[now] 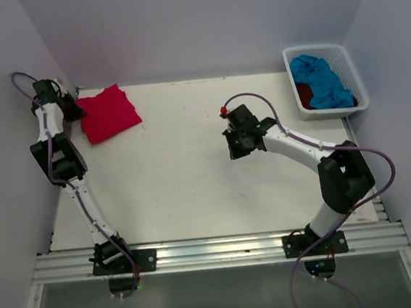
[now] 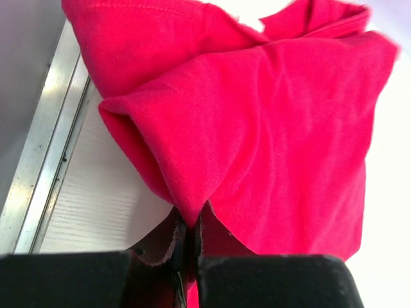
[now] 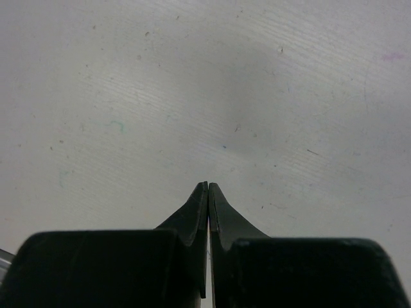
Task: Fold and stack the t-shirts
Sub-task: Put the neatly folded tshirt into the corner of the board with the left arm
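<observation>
The bright red-pink t-shirt (image 1: 108,112) lies folded at the table's back left corner. My left gripper (image 1: 76,110) is at its left edge, shut on a fold of the cloth; in the left wrist view the red-pink t-shirt (image 2: 270,128) is pinched between the jaws of the left gripper (image 2: 190,226). The turquoise blue t-shirt (image 1: 320,79) lies bunched in the white basket (image 1: 350,67), with the dark red t-shirt (image 1: 304,93) under it. My right gripper (image 1: 236,149) is shut and empty over the table's middle; the right wrist view shows that gripper (image 3: 208,187) above bare table.
The white basket stands at the back right corner. A metal rail (image 1: 215,251) runs along the near edge, and another rail (image 2: 45,147) borders the left edge by the wall.
</observation>
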